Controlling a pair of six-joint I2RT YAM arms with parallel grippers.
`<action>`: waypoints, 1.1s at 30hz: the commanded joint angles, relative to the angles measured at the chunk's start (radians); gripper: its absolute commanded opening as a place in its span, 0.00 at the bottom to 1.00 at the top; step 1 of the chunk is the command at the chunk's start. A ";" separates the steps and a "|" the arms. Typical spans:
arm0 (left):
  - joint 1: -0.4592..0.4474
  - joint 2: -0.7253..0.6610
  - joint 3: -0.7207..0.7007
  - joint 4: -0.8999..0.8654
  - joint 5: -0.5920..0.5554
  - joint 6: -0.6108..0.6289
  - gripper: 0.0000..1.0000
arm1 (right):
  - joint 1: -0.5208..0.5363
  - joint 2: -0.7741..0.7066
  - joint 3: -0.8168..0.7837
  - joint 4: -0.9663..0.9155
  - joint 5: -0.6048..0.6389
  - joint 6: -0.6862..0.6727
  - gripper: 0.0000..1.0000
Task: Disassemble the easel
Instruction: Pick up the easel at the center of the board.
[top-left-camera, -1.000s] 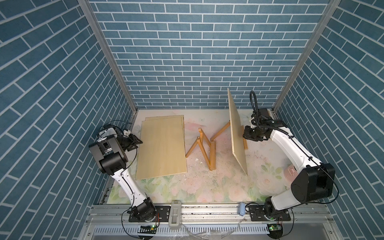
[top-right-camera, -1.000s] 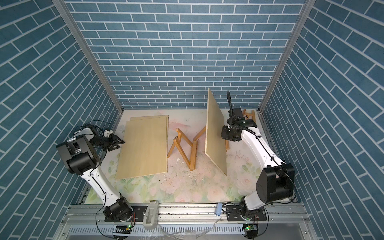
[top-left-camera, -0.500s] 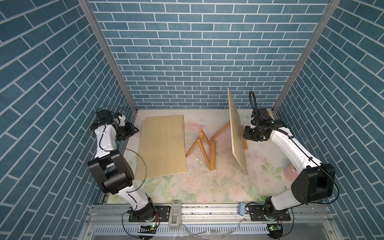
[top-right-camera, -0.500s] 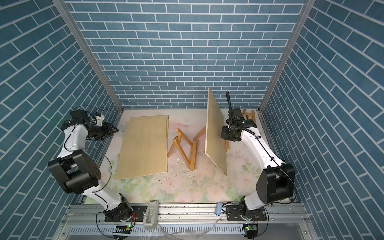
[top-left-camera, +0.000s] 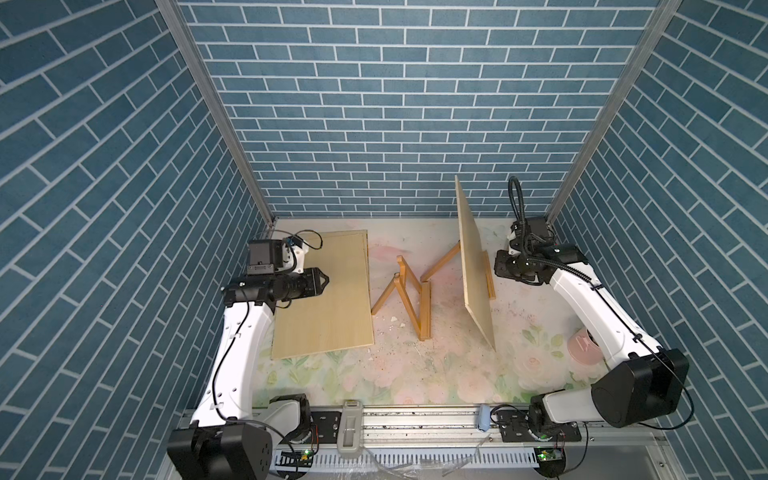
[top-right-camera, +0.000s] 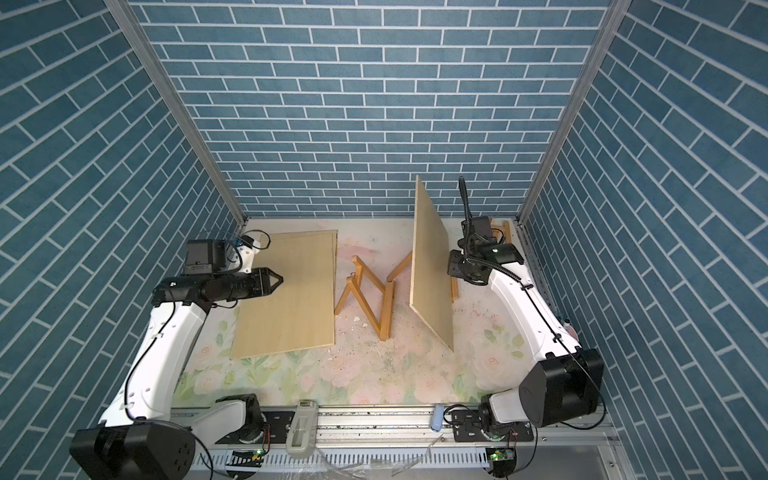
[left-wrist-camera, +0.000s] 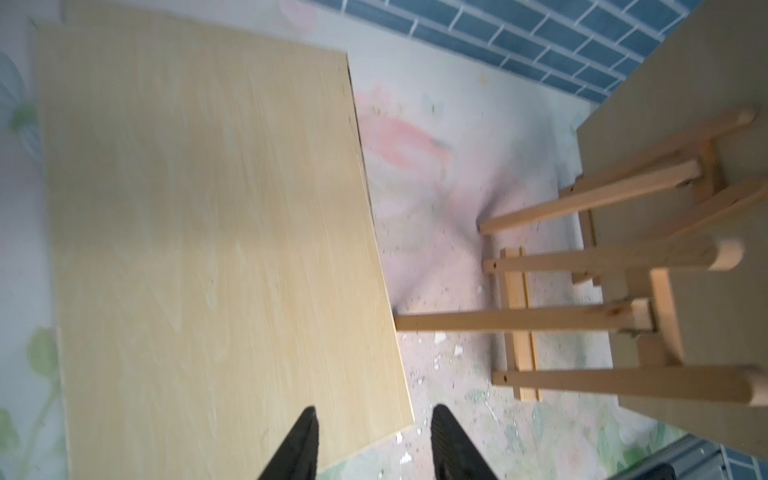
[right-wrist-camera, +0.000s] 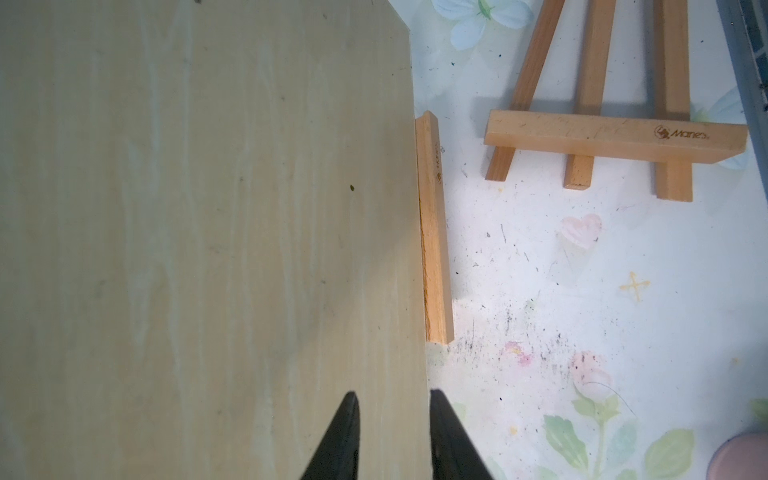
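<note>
The wooden easel (top-left-camera: 405, 291) stands mid-table on spread legs, and its ledge (right-wrist-camera: 434, 249) carries an upright plywood board (top-left-camera: 473, 266) leaning on it. Both top views show this; the easel (top-right-camera: 365, 291) faces right. A second plywood board (top-left-camera: 328, 307) lies flat at the left. My left gripper (top-left-camera: 326, 279) hovers over that flat board (left-wrist-camera: 208, 228), pointing toward the easel (left-wrist-camera: 582, 257); it is open (left-wrist-camera: 374, 411) and empty. My right gripper (top-left-camera: 496, 268) sits close to the upright board's right face near the ledge. Its jaws (right-wrist-camera: 392, 395) stand apart over the board's edge, pinching nothing.
A small second easel (right-wrist-camera: 615, 137) lies flat in the back right corner (top-right-camera: 498, 228). A pink cup (top-left-camera: 584, 349) sits beneath my right arm. Blue brick walls close in three sides. White crumbs litter the floral mat (top-left-camera: 395, 328) near the easel's feet.
My left arm has swung from the left wall out over the flat board, its gripper now pointing at the easel. The right arm has shifted slightly to the right, and the upright board has stayed still.
</note>
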 joint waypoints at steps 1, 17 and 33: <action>-0.095 -0.103 -0.122 0.043 -0.052 -0.104 0.46 | 0.004 -0.012 -0.005 0.007 0.004 -0.041 0.30; -0.621 -0.102 0.043 0.165 -0.434 -0.422 0.42 | 0.004 -0.010 0.011 0.017 -0.078 -0.061 0.30; -0.724 0.112 0.222 0.172 -0.415 -0.468 0.42 | 0.004 -0.057 -0.003 0.013 -0.073 -0.093 0.30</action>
